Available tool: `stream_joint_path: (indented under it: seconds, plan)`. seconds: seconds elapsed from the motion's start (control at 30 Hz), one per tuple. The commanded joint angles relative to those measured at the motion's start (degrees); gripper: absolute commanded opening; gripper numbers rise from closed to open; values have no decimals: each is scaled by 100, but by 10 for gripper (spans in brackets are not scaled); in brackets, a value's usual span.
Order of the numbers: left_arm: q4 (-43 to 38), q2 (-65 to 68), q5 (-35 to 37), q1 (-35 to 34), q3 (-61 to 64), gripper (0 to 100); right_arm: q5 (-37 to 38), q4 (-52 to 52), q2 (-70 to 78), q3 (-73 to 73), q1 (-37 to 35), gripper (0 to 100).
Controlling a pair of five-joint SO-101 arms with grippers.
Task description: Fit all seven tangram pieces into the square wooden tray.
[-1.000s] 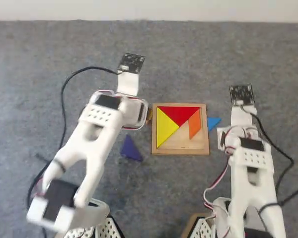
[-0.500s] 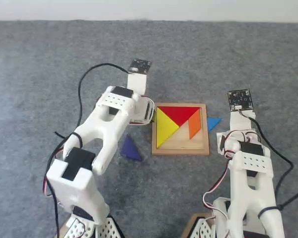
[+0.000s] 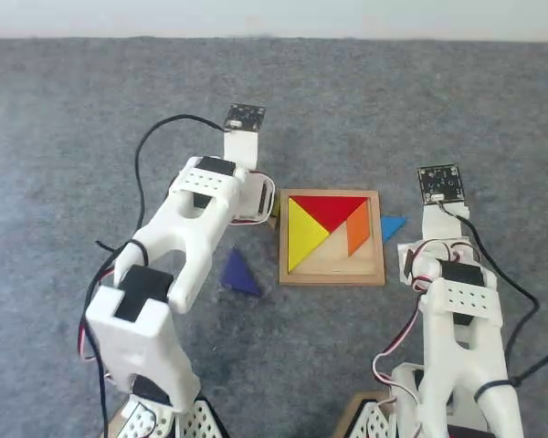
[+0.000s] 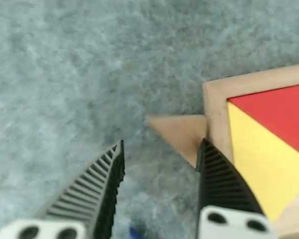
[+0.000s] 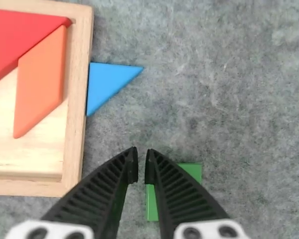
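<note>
The square wooden tray holds a red triangle, a yellow triangle and an orange parallelogram. My left gripper hangs open over a tan wooden triangle that lies against the tray's outer corner. One finger is close to the tray rim. My right gripper is shut with nothing in it, just above a green square that its fingers partly hide. A blue triangle touches the tray's outer right rim. A dark blue triangle lies left of the tray.
Grey carpet covers the whole table. The left arm stretches over the carpet left of the tray, and the right arm stands right of it. Bare wood shows in the near part of the tray.
The left arm has lowered at the tray's far left corner. The right arm drew back slightly toward its base.
</note>
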Motion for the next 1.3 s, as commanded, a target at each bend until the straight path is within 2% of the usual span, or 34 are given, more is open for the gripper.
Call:
stream_joint_path:
  seconds: [0.0,0.13,0.37,0.6,0.73,0.9,1.03,1.2,1.27]
  plan:
    - [53,255,-79,-44,-602,222,79,-57,-189,-26,-40,45]
    - [396,624,-70,-53,-1156,222,79,-57,-189,-26,-40,44]
    - [448,695,-79,-114,-1209,220,79,-57,-189,-26,-40,44]
    - [598,870,-123,79,-1543,145,79,-57,-189,-26,-40,44]
    - [1143,1275,-88,62,-2114,138,79,-57,-189,-26,-48,44]
    - [1530,1609,-141,0,-2624,69,79,-57,-189,-18,-40,44]
    - [1758,1407,-484,-334,-2624,65,79,-57,-189,-18,-48,44]
    - [1987,809,-1073,-1160,-2651,67,79,-57,-189,-18,-66,45]
    - [1925,563,-1134,-1327,-2651,102,79,-57,-189,-18,-66,45]
